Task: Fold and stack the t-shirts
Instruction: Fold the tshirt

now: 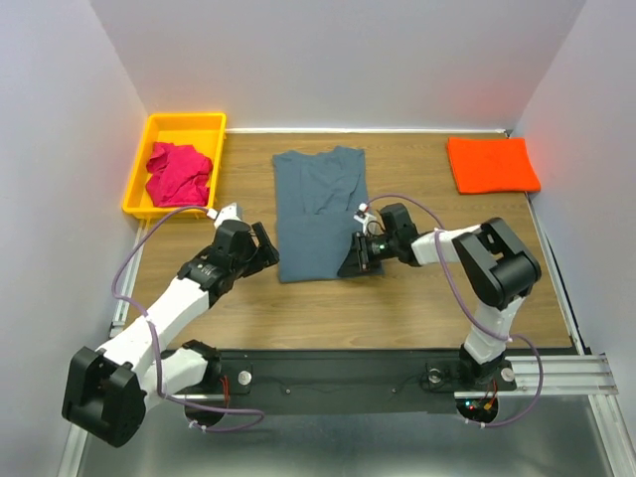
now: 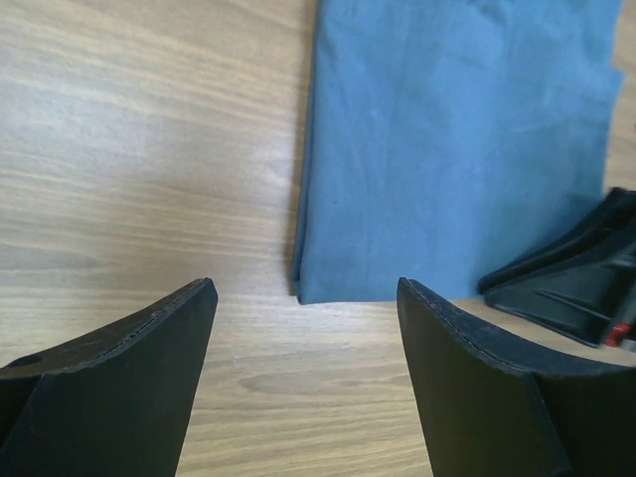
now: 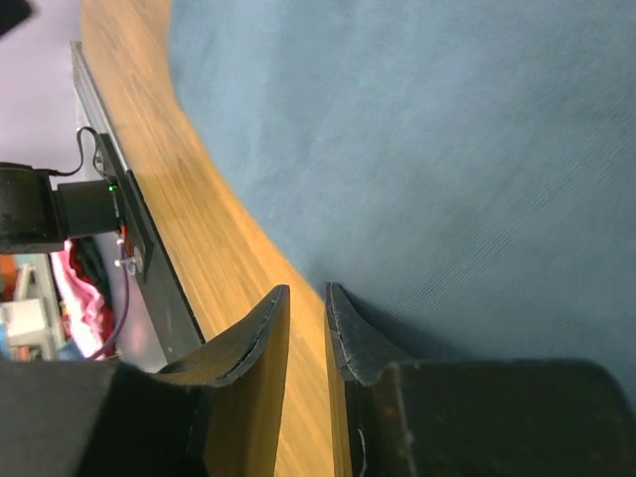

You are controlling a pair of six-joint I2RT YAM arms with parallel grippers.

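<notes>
The slate grey-blue t-shirt (image 1: 318, 209) lies flat mid-table, folded into a long strip. My left gripper (image 1: 266, 246) is open wide, low over the wood just short of the shirt's near-left corner (image 2: 328, 268). My right gripper (image 1: 350, 260) is at the near-right hem; its jaws stand a narrow gap apart with only wood between them (image 3: 306, 290), and one finger (image 3: 348, 328) lies on the cloth edge (image 3: 417, 159). It also shows in the left wrist view (image 2: 571, 283). The orange t-shirt (image 1: 492, 164) lies folded at the back right. The magenta-pink t-shirt (image 1: 179, 171) is crumpled in the bin.
A yellow plastic bin (image 1: 184, 123) stands at the back left corner. White walls close in the table on three sides. The black mounting rail (image 1: 348, 373) runs along the near edge.
</notes>
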